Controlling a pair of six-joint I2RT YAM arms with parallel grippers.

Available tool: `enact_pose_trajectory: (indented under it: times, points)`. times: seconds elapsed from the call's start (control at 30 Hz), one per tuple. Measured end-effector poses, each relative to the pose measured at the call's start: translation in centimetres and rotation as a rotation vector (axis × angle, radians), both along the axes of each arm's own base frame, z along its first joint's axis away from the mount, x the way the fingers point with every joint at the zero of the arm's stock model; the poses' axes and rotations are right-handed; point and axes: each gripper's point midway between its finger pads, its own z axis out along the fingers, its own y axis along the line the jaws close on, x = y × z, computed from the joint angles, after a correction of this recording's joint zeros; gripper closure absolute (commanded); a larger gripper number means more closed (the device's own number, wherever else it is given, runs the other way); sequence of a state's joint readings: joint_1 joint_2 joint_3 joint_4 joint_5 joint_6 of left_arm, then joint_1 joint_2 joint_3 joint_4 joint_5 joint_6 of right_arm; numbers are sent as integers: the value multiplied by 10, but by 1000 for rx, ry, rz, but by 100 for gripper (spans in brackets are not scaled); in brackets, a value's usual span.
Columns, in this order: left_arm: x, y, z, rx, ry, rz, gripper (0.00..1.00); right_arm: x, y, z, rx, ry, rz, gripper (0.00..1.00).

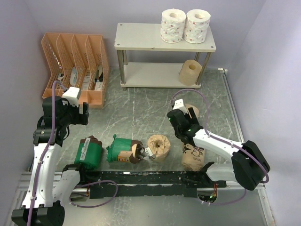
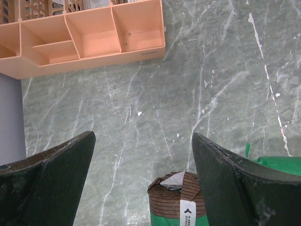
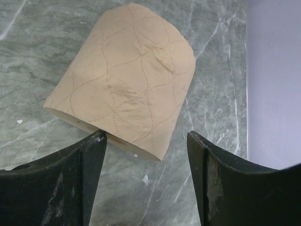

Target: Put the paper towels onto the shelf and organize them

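Slippage is the likeliest trouble. The plain tan quilted paper-towel roll (image 3: 124, 80) lies skewed on its side on the grey marbled desk (image 1: 146, 108), towards the right edge. The right jaws stand apart around its near end only and grip nothing. A close this shallow would probably squash the soft paper or squirt the roll forward.

Carrying it to the low two-tier off-white shelf (image 1: 141, 36) with silver legs, at the desk's far edge, brings a second risk. Two white red-specked rolls (image 1: 173, 26) crowd the right end of the top board, and another tan roll (image 1: 190, 71) fills the right end of the lower board. A careless approach could knock them off. The left jaws hang wide open and empty over bare desk, with a green-wrapped roll with brown striped ends (image 2: 178, 207) low between them.

From overhead, the right arm covers most of the targeted roll. The wrist view cannot settle whether one black tip touches the roll's lower rim. The brown cartoon-printed roll (image 1: 193, 157) is partly behind the forearm. What lies between the second green roll (image 1: 120, 149) and the tan roll (image 1: 158, 147) is unclear. The contents of the orange perforated plastic file organizer (image 1: 75, 61) are too small to read.
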State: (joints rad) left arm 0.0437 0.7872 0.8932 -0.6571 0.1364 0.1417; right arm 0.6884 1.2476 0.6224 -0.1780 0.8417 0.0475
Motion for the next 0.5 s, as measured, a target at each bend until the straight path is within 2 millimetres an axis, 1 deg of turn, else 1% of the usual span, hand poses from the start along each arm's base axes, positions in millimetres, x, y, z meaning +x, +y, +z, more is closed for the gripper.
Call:
enact_pose_trajectory:
  times: [0.03,0.13,0.27,0.3,0.43,0.5]
  points:
    - [0,0,0,0,0,0,5,0,-1,-2,-4,5,-2,40]
    - [0,0,0,0,0,0,5,1,-2,-8,-17,28,-4,68]
    - [0,0,0,0,0,0,5,1,-4,-15,-35,57,-3,97]
    - [0,0,0,0,0,0,5,1,-3,-15,-29,55,-4,100]
    - [0,0,0,0,0,0,5,2,0,-10,5,42,1,100]
    - [0,0,0,0,0,0,5,1,3,-3,51,23,4,100]
